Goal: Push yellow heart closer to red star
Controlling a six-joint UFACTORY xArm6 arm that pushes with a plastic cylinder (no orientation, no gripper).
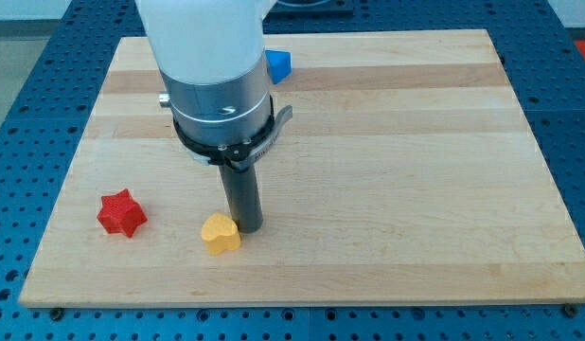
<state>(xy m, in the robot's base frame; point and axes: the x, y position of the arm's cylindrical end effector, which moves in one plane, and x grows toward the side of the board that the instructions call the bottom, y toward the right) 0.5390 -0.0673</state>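
The yellow heart lies on the wooden board near the view's bottom, left of centre. The red star lies to its left, about a hundred pixels away, near the board's left edge. My tip is the lower end of the dark rod and stands right against the heart's right side, touching or nearly touching it. The rod hangs from the arm's white and silver body, which fills the view's top left of centre.
A blue block lies near the board's top edge, partly hidden behind the arm's body. The wooden board rests on a blue perforated table that shows around its edges.
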